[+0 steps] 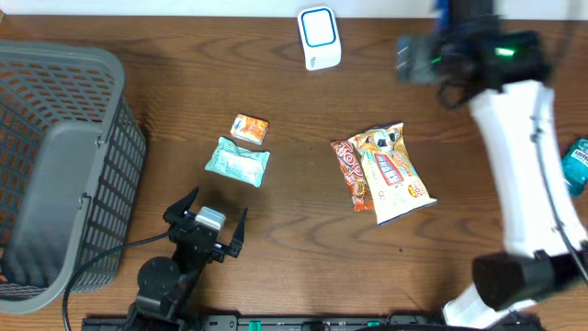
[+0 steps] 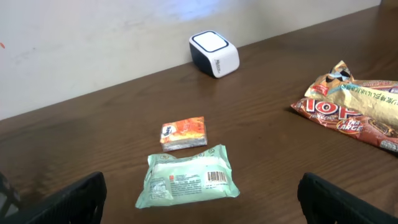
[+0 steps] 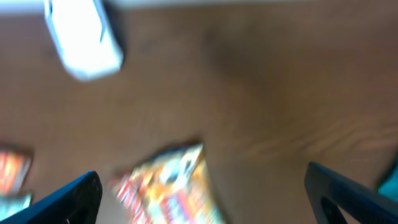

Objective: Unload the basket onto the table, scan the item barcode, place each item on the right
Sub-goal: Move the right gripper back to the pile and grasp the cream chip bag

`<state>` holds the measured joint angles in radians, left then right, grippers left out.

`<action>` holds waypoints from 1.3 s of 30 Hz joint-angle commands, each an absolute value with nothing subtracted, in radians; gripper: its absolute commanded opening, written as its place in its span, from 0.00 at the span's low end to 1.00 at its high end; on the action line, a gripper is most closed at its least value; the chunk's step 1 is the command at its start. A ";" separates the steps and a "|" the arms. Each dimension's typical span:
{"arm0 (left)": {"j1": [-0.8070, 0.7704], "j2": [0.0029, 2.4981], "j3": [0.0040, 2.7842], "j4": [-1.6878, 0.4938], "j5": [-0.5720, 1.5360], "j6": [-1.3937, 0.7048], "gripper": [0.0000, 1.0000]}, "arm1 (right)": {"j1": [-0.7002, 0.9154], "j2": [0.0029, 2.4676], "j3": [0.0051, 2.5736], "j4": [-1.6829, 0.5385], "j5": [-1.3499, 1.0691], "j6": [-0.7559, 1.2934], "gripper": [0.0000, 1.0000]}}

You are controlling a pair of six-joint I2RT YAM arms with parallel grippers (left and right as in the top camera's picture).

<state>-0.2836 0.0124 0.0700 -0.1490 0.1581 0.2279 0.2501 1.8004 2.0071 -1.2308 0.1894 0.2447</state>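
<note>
Though blurred, tools agape, seemingly empty

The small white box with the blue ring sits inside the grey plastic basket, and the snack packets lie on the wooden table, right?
Not quite. The overhead view shows the small white box with the blue ring standing on the wooden table at its far edge, outside the grey plastic basket. The snack packets do lie on the table.
</note>
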 commanded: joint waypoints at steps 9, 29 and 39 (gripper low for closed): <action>-0.287 0.010 0.054 -0.174 0.164 0.215 0.98 | 0.481 2.141 1.999 -1.467 0.467 0.455 0.99; -0.287 0.010 0.054 -0.174 0.164 0.215 0.98 | 0.527 2.281 1.901 -1.509 0.525 0.590 0.99; -0.287 0.010 0.054 -0.174 0.164 0.215 0.98 | 0.533 2.281 1.706 -1.352 0.529 0.586 0.93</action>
<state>-0.2836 0.0124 0.0700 -0.1490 0.1581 0.2283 0.5278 2.2818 1.7382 -1.3666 0.5167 0.5705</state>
